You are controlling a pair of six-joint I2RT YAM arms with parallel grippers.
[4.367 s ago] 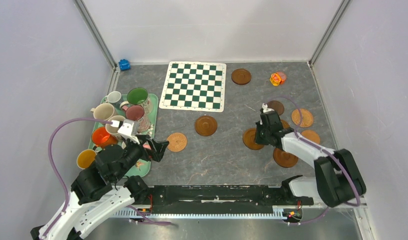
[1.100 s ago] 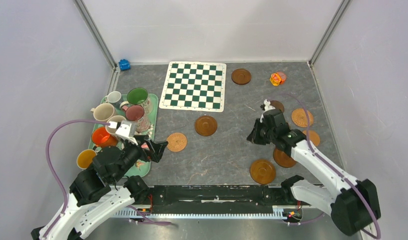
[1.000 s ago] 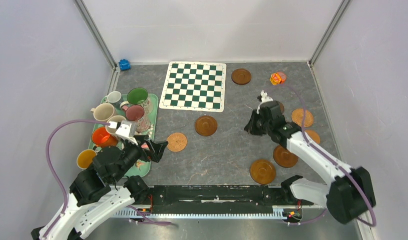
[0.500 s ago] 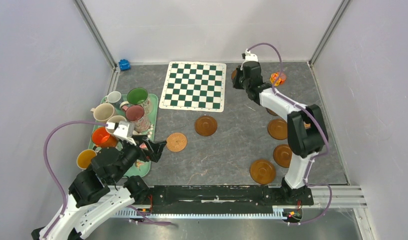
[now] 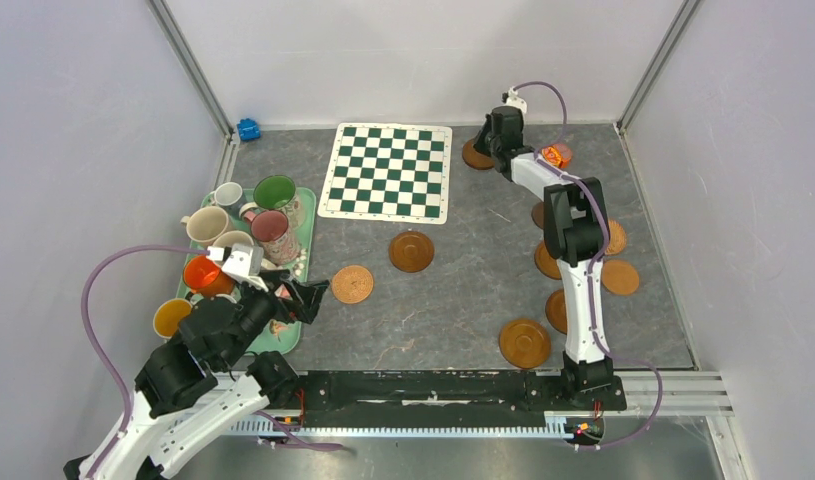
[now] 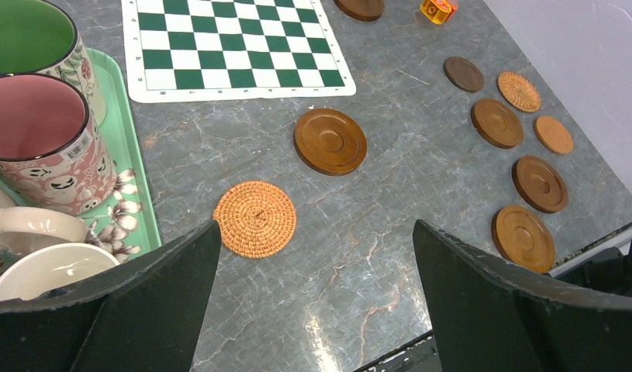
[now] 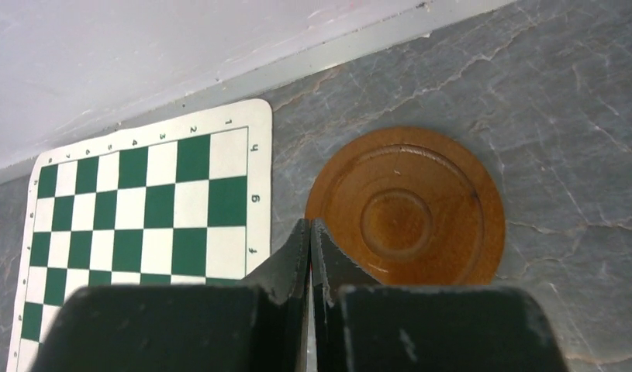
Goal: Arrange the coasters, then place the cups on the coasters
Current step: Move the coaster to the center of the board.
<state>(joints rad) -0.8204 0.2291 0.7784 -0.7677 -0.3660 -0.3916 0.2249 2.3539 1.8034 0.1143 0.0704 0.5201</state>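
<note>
My right gripper (image 5: 482, 146) (image 7: 309, 225) reaches to the far back, shut and empty, its tips over the left rim of a dark brown coaster (image 7: 405, 205) (image 5: 474, 157). A brown coaster (image 5: 411, 251) and a woven one (image 5: 352, 284) lie mid-table. Another brown one (image 5: 524, 343) lies near the front, and several more (image 5: 620, 277) sit along the right. Cups stand on and beside the mint tray (image 5: 306, 208): green-lined (image 5: 275, 192), pink (image 5: 269, 226), cream (image 5: 207, 224), orange (image 5: 201, 272), yellow (image 5: 171, 317). My left gripper (image 5: 313, 298) (image 6: 314, 226) hangs open by the tray, just short of the woven coaster (image 6: 255, 218).
The green-and-white chequered mat (image 5: 388, 170) lies at the back, left of the right gripper. An orange toy (image 5: 555, 156) sits at the back right and a small blue object (image 5: 248, 129) in the back left corner. Grey walls close in three sides.
My right arm has swung from the right middle of the table to the far back, beside the dark coaster next to the mat. Its jaws stayed shut. The left arm barely moved.
</note>
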